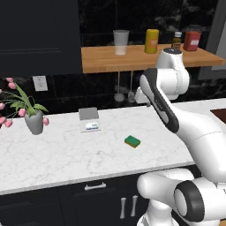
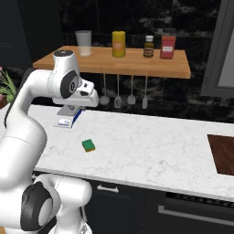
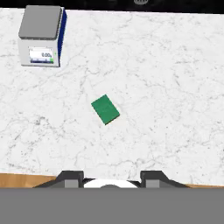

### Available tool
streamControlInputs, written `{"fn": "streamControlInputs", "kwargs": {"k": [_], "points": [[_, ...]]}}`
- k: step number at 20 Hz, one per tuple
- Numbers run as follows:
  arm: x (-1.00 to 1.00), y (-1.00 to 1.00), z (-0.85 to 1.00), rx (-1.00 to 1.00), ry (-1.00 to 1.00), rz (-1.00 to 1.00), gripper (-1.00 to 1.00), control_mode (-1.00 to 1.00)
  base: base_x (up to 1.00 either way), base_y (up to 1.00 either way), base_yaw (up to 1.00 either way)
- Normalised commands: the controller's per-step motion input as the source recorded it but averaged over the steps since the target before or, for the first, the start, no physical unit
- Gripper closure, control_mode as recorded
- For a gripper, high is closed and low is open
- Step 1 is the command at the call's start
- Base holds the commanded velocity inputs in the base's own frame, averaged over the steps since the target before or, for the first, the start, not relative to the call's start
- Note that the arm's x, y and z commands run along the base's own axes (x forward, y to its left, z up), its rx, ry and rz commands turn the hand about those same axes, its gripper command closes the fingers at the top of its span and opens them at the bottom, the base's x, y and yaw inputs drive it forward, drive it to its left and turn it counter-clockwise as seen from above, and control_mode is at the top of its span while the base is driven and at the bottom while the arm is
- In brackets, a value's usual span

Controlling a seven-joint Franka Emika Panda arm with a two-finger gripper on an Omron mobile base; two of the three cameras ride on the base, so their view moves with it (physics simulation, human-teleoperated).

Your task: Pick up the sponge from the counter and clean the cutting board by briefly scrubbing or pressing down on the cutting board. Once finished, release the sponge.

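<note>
You have not picked up anything yet: the sponge point(image 3: 105, 109) lies alone on the counter point(image 3: 166, 87), well apart from the board point(image 2: 223, 153) at the far right. Your gripper point(image 3: 112, 178) hangs high above it, fingers spread and empty, so grasp, scrub and release all remain.

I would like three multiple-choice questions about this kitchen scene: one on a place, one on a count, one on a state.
1. Where does the sponge lie?
A. on the counter
B. on the cutting board
C. on the wooden shelf

2. How many containers stand on the shelf?
A. two
B. four
C. six

3. What is the gripper doing?
A. holding the sponge
B. pressing on the board
C. holding nothing, above the counter

Answers:
1 A: marble lies all around it.
2 B: glass, yellow jar, brown bottle, red box.
3 C: its fingers are apart; the sponge lies free.
</note>
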Motion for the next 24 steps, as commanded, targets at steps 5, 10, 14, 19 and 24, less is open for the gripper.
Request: {"fn": "streamControlInputs", "kwargs": {"k": [5,10,14,19,24], "points": [[0.03,0.02,-0.22,0.0,0.01,0.03,-1.0,-1.0,0.0,0.0,0.0],[0.06,0.0,-0.62,0.0,0.08,0.19,-1.0,-1.0,0.0,0.0,0.0],[0.05,0.0,-0.51,-0.01,0.07,0.16,-1.0,-1.0,0.0,0.0,0.0],[0.18,0.0,-0.49,-0.01,0.05,0.05,-1.0,-1.0,0.0,0.0,0.0],[0.18,0.01,-0.44,0.0,0.01,0.0,-1.0,-1.0,0.0,0.0,0.0]]}}
